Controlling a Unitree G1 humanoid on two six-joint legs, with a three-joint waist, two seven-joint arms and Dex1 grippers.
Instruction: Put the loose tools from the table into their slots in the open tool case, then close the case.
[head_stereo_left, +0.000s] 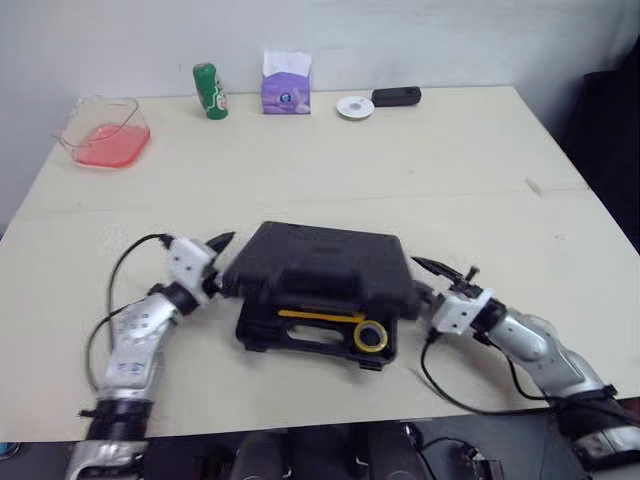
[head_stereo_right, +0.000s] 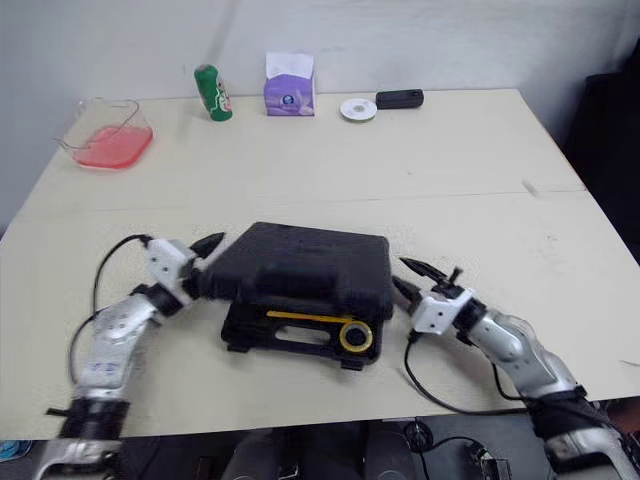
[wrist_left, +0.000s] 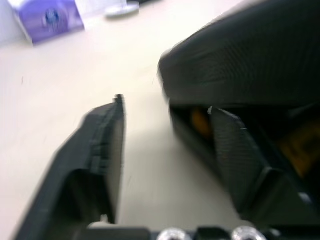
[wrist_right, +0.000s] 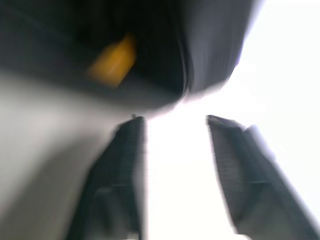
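Note:
The black tool case (head_stereo_left: 320, 262) sits at the table's near middle, its lid lowered most of the way over the base. A yellow tape roll (head_stereo_left: 370, 337) and a long yellow tool (head_stereo_left: 320, 316) show in the front gap. My left gripper (head_stereo_left: 220, 262) is open at the lid's left edge; in the left wrist view one finger (wrist_left: 240, 150) sits in the gap under the lid (wrist_left: 250, 55). At the case's right edge my right gripper (head_stereo_left: 420, 277) is open, with the case corner (wrist_right: 210, 45) just beyond its fingertips.
Along the table's far edge stand a clear container of pink liquid (head_stereo_left: 105, 135), a green can (head_stereo_left: 209, 90), a purple tissue box (head_stereo_left: 286, 85), a white disc (head_stereo_left: 355, 106) and a black device (head_stereo_left: 396, 96). Cables loop beside both wrists.

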